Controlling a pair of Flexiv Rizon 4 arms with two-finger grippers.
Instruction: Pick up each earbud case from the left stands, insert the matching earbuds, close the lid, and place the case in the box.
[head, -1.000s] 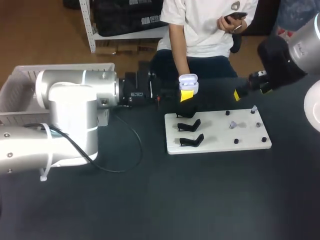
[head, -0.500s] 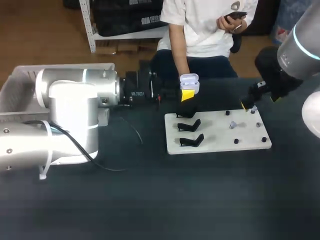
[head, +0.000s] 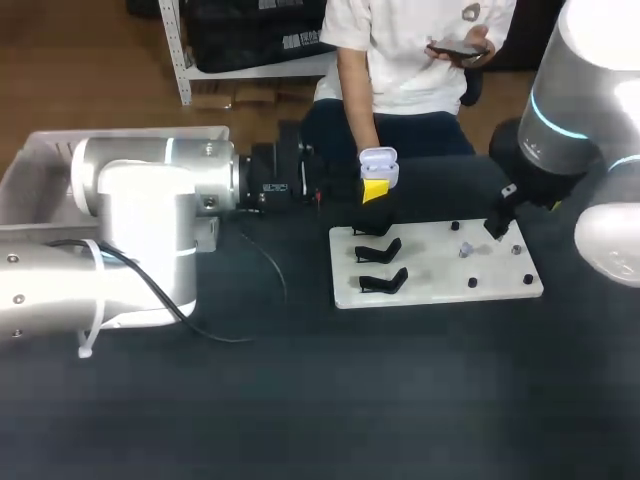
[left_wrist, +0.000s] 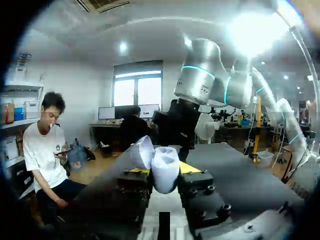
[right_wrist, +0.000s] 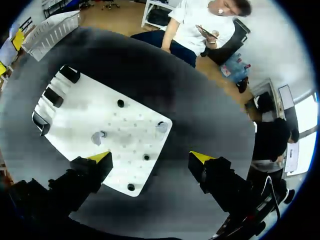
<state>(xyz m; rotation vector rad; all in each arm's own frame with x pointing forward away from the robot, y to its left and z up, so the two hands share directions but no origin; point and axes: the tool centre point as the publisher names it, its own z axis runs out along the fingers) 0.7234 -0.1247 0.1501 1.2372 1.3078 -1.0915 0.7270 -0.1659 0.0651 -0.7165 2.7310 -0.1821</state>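
Case (head: 377, 160) sits lid-up, pinched in the left gripper (head: 372, 190), held off the table just behind the board's (head: 430, 288) stands (head: 382, 266), same spot as a second ago. Big change is the right gripper (right_wrist: 151, 157): it swung in from the side and now hangs over the board's far right corner, fingers spread wide and empty, with an earbud (right_wrist: 161, 126) on the board just ahead of them. Looks to me like it's lining up to grab that bud next, so the filling part hasn't really started.
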